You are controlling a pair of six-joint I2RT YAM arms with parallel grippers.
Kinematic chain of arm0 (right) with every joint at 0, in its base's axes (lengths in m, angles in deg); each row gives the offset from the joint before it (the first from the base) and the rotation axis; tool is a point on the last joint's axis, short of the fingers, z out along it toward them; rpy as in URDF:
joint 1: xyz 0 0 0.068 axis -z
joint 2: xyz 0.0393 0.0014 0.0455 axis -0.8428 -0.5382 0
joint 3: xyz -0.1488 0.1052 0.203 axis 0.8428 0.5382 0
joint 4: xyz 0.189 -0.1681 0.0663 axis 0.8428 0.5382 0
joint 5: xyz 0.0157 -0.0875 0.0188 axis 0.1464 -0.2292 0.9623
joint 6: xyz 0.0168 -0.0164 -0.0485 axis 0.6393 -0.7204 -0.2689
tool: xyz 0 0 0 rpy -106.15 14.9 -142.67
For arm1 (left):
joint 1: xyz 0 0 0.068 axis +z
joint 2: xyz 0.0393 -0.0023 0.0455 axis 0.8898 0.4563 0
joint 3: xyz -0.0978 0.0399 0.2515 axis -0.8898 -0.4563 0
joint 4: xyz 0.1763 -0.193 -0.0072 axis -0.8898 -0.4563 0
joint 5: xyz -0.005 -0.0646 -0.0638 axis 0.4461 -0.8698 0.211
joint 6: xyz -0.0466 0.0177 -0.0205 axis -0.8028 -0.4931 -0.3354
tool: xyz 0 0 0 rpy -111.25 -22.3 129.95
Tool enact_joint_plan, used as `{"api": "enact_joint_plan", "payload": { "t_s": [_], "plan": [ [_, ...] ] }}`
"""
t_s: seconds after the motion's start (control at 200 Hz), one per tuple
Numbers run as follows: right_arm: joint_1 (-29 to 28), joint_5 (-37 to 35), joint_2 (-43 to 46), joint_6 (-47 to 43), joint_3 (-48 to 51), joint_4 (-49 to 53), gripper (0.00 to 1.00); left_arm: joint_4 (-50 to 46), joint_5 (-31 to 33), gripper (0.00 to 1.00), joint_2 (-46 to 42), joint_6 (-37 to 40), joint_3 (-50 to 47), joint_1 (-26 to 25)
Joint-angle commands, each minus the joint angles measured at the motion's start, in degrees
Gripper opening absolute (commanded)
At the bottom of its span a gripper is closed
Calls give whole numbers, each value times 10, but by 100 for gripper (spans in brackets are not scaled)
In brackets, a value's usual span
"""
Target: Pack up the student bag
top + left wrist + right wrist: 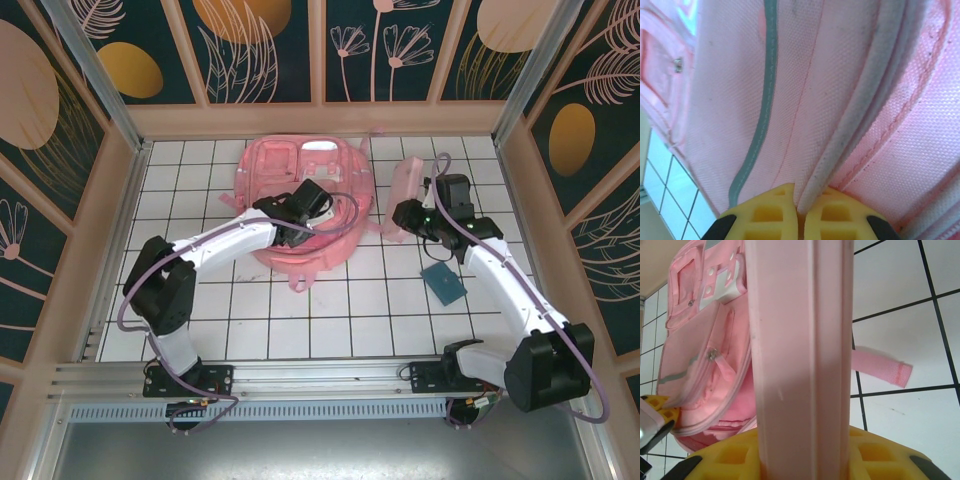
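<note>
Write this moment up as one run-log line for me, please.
left gripper: shut on piped seam of student bag | right gripper: shut on pink pencil case, right of bag | flat teal item: on table

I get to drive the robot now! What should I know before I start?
Left gripper: shut, pinching a piped seam of the bag, which lies on the table.
Right gripper: shut on the pink case, held front to back just right of the bag.
Blue pad: flat on the table, nearer than the case.
Done: both grips made.
Left: get the case into the bag, probably the pad too.
</note>
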Motion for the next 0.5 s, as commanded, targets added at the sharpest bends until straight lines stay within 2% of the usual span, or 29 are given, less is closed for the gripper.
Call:
{"api": "enact_joint_plan", "payload": {
  "t_s": [0.0,0.12,0.285,0.495],
  "plan": [
    [-2,31,24,-1,-15,2,20,88,45,0,-30,8,-4,5],
    [-3,82,29,3,-3,-1,20,124,50,0,-64,-5,-5,5],
    [-11,197,37,38,31,-34,21,172,57,0,-75,-49,14,5],
    [-46,300,24,156,94,-170,21,180,51,0,-70,-94,65,4]
  ]
}}
